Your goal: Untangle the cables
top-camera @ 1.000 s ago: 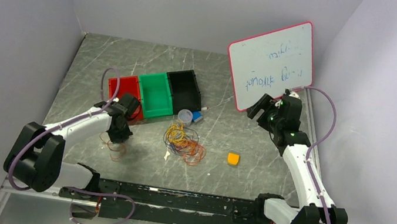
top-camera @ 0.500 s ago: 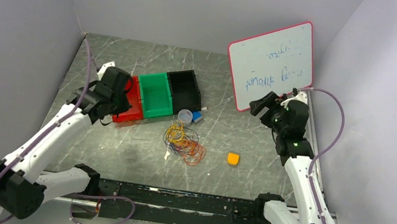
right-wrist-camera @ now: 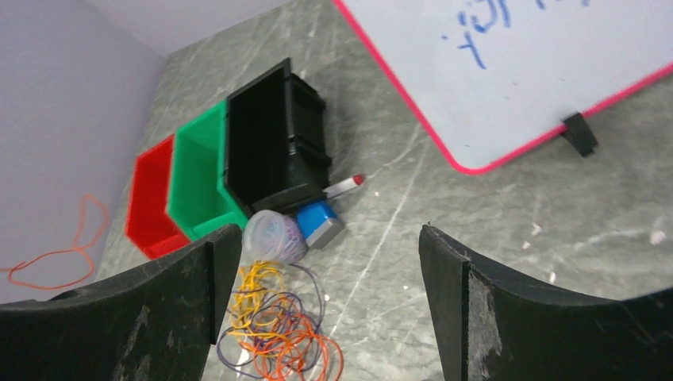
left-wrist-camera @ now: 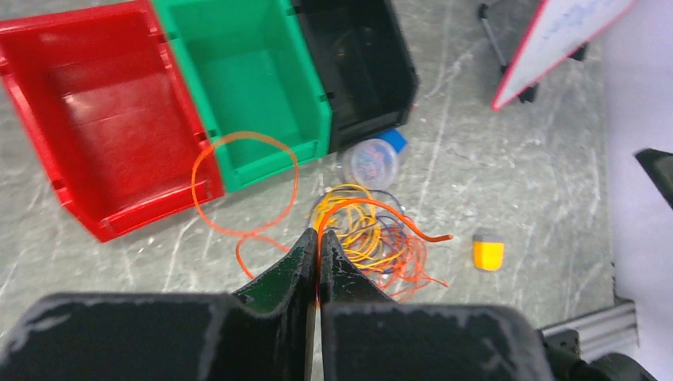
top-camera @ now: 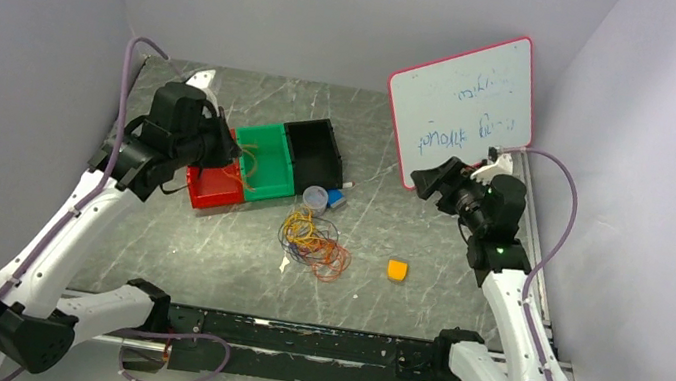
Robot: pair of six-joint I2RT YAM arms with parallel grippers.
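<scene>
Holding one orange cable (left-wrist-camera: pixel 248 134) in the left gripper (left-wrist-camera: pixel 317 238) — fingers pressed tight together, with the wire coming out right at their tips. Raised in the air above the near-left corner of the green bin (top-camera: pixel 272 145), with the loose loop of that wire hanging over the place where the green bin meets the red bin (top-camera: pixel 213 190) on its left. Cannot tell whether the loop touches either bin.

On the table in front of the green bin, a little to its right: the rest of the cables (top-camera: pixel 314 244), a loose tangle of orange, yellow and dark purple loops. Hard to tell from the wrist view if joined to the held wire or not. Between this tangle and the green bin's right front corner, a small clear cup (top-camera: pixel 315 197), with a blue piece (top-camera: pixel 337 198) just beside it.

To the right of the green bin and touching it, a black bin (top-camera: pixel 314 152). Farther right of the green bin, a whiteboard (top-camera: pixel 462 108) standing tilted, with blue writing. Nearer than the green bin and well to its right, past the tangle, a small yellow block (top-camera: pixel 397 270).

As for the right gripper (top-camera: pixel 432 179): up in the air far to the right of the green bin, close before the whiteboard — jaws spread wide, nothing between them.
</scene>
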